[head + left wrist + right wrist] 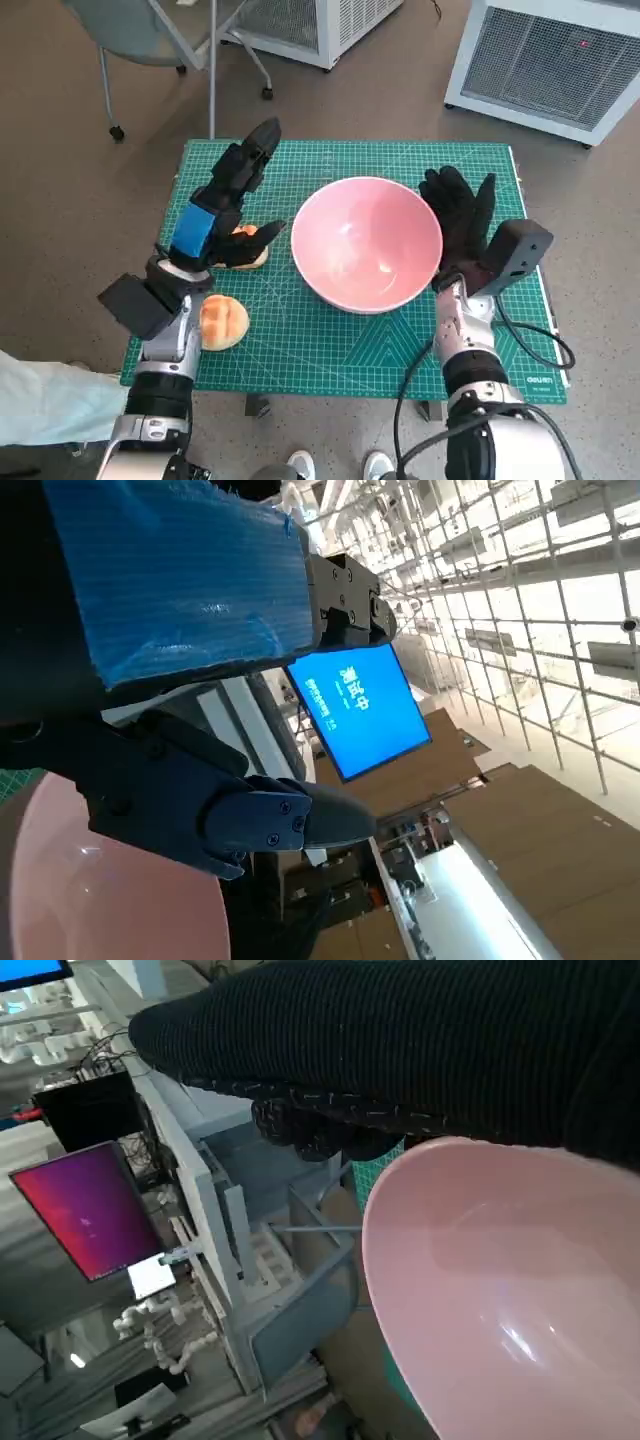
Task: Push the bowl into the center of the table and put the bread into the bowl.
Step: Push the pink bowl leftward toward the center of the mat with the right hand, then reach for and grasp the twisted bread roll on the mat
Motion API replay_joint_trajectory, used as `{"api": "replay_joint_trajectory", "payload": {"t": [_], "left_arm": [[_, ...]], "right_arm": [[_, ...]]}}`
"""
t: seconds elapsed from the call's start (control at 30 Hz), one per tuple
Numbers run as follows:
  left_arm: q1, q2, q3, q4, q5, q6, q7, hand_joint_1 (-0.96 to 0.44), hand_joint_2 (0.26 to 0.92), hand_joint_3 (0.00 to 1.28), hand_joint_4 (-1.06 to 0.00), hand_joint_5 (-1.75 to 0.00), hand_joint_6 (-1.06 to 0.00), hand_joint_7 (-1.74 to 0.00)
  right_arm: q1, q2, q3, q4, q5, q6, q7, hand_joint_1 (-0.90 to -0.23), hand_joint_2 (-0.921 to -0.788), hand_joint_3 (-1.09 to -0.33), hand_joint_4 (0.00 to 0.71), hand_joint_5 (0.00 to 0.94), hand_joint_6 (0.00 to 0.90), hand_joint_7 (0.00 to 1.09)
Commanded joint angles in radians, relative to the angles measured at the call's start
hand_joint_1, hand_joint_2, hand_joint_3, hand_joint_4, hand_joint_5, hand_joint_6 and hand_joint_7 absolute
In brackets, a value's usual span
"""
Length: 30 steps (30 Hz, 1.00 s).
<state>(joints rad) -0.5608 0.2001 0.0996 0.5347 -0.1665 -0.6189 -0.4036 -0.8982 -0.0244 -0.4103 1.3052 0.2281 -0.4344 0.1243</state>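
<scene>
Likely risk: bowl (366,243) overshot centre if nudged hard by released right hand (460,222); left hand (232,195) released, bread (222,321) ungrasped.

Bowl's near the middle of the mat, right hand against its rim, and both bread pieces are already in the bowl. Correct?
Not quite. The bowl is empty: both bread pieces lie on the mat beside the left hand, as the head view shows. The right hand part looks right.
</scene>
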Motion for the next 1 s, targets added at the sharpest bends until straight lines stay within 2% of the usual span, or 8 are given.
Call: {"api": "replay_joint_trajectory", "payload": {"t": [0.03, 0.27, 0.4, 0.6, 0.7, 0.83, 1.0], "left_arm": [[0.017, 0.001, 0.002, -0.018, 0.009, -0.012, 0.012, -0.58, 0.921, 0.38, -0.15, 0.0, -0.15, -0.17], [0.019, 0.0, 0.002, -0.02, 0.006, -0.012, 0.013, -0.59, 0.921, 0.38, -0.15, 0.0, -0.15, -0.17], [0.01, -0.003, 0.002, -0.006, 0.005, -0.015, 0.014, -0.59, 0.921, 0.38, -0.15, 0.0, -0.15, -0.16], [0.0, -0.016, -0.005, 0.004, 0.011, -0.015, 0.021, -0.59, 0.921, 0.38, -0.15, 0.0, -0.15, -0.16], [-0.005, -0.023, -0.009, 0.009, 0.012, -0.013, 0.021, -0.59, 0.921, 0.38, -0.15, 0.0, -0.15, -0.15], [-0.011, -0.03, -0.014, 0.009, 0.011, -0.007, 0.02, -0.59, 0.921, 0.38, -0.15, 0.0, -0.16, -0.15], [-0.015, -0.038, -0.018, 0.002, 0.007, 0.002, 0.015, -0.59, 0.921, 0.38, -0.15, 0.0, -0.16, -0.15]], "right_arm": [[0.0, -0.024, -0.011, 0.011, 0.003, 0.017, 0.005, -0.576, -0.921, -0.797, 0.292, 0.001, 0.289, 0.33], [-0.005, -0.05, -0.005, -0.018, -0.003, -0.047, 0.012, -0.572, -0.921, -0.808, 0.289, 0.003, 0.276, 0.31], [0.003, -0.061, 0.009, -0.052, -0.009, -0.131, 0.044, -0.591, -0.921, -0.809, 0.271, 0.001, 0.242, 0.29], [0.03, -0.075, 0.036, -0.12, -0.009, -0.262, 0.129, -0.613, -0.921, -0.793, 0.245, 0.0, 0.213, 0.28], [0.06, -0.076, 0.058, -0.184, -0.005, -0.329, 0.186, -0.644, -0.921, -0.768, 0.229, 0.0, 0.201, 0.28], [0.107, -0.08, 0.09, -0.286, 0.002, -0.385, 0.248, -0.656, -0.921, -0.752, 0.217, 0.001, 0.172, 0.32], [0.178, -0.095, 0.138, -0.436, -0.004, -0.401, 0.289, -0.66, -0.921, -0.748, 0.196, 0.001, 0.111, 0.42]]}}
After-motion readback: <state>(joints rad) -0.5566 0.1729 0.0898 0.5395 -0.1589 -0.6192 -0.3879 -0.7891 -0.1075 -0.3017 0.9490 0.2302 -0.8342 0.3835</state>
